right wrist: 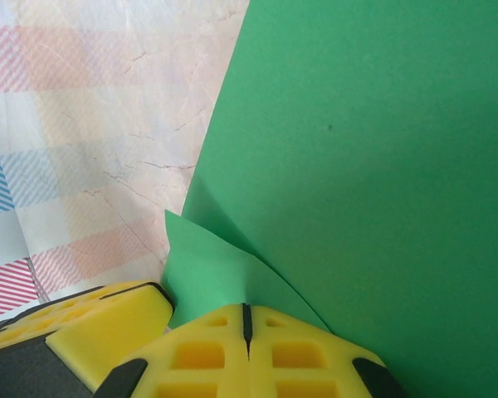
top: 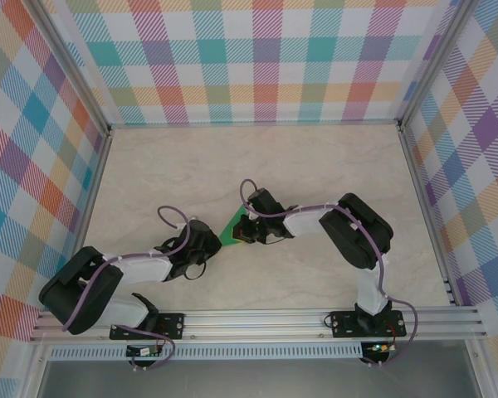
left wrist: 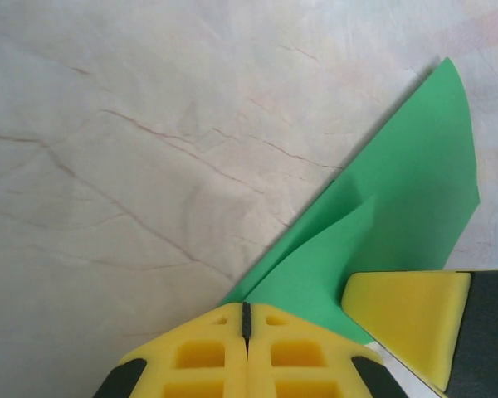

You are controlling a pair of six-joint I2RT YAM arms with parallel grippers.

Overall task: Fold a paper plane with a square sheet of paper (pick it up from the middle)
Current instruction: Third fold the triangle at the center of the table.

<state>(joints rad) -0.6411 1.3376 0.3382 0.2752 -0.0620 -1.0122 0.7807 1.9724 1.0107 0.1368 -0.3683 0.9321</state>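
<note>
In the middle of the bench [top: 332,166], the square sheet of paper [top: 229,232], part-folded into a wedge, lies between the arms. The left claw [left wrist: 245,322] and right claw [right wrist: 246,322], each pressed together, touch opposite edges, equally near. The wedge's long axis runs away from the left claw.

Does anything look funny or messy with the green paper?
A little. The green paper sits half folded between the shut left gripper and right gripper. One loose flap curls up instead of lying flat, so the layers look uneven. Nothing looks torn.
</note>
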